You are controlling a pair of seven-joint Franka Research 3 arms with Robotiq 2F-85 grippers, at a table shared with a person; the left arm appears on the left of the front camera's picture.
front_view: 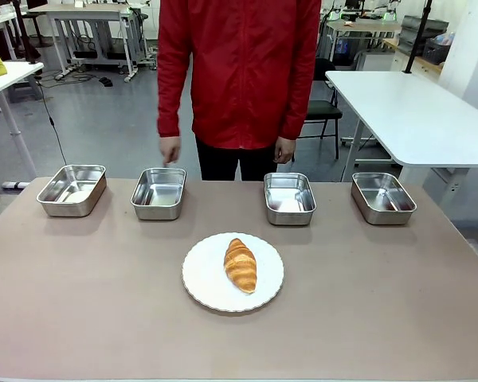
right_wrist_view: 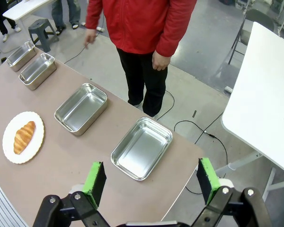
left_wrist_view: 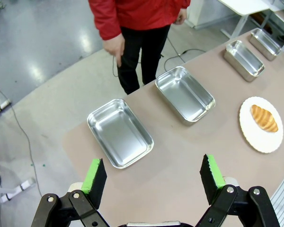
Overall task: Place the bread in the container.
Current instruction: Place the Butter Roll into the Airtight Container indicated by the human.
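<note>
We see the golden-brown ridged croissant (front_view: 240, 265) on the round white plate (front_view: 199, 278) in the middle of the brown table (front_view: 80, 318), its long axis running roughly 12 to 6 in the front view. It lies at 2 o'clock from our left gripper (left_wrist_view: 153, 166) and at 10 o'clock from our right gripper (right_wrist_view: 149, 171); neither looks clearly nearer. Both stand wide and empty. Four shallow rectangular stainless-steel pans (front_view: 157, 212) line the far edge; we cannot tell which is meant. No writing is legible.

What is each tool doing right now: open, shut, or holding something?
Left tool: open, holding nothing.
Right tool: open, holding nothing.
</note>
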